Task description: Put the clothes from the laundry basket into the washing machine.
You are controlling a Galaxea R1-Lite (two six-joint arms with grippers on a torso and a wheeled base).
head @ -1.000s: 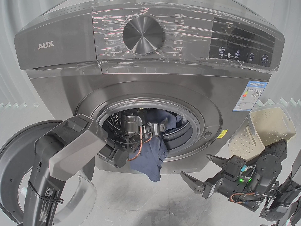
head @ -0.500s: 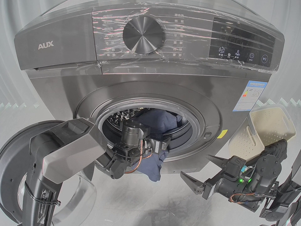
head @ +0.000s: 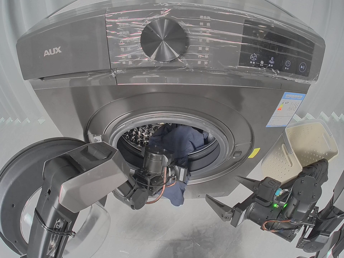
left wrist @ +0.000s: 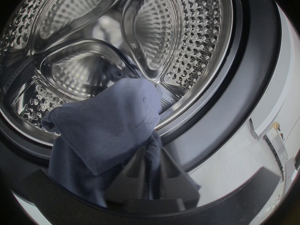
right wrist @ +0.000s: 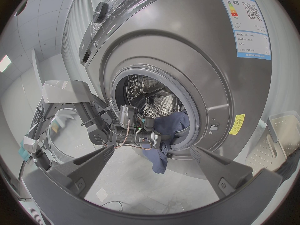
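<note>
Left gripper [left wrist: 153,160] was pinched narrow on a fold of the navy garment [head: 179,140], right at the lower lip of the washing machine [head: 179,90] door opening. Its wrist sat just outside and below-left of that lip. In the left wrist view, cloth showed squeezed between the 2 fingers [left wrist: 134,169].

The navy garment lay half in, half out of the washing machine. 1 bunched part was heaped inside the drum [left wrist: 150,32] near the front. The rest was draped over the dark rubber seal [left wrist: 243,78] at the bottom edge of the opening, and 1 tail [head: 175,196] hung down the front panel of the washing machine below the rim. Behind the heap, the back wall and ribs of the drum showed in the left wrist view, with open space above the cloth.

The round door [head: 21,183] stood swung wide to the left of the washing machine, behind the left arm's elbow.

Right gripper [head: 223,189] hung with fingers spread wide, holding nothing. It was low, in front of the lower right corner of the washing machine and well apart from the opening. A strip of floor [head: 172,226] showed between it and the front panel.

The cream laundry basket [head: 304,144] sat upright beside the right side of the washing machine, its open mouth facing up, just behind the right arm.
</note>
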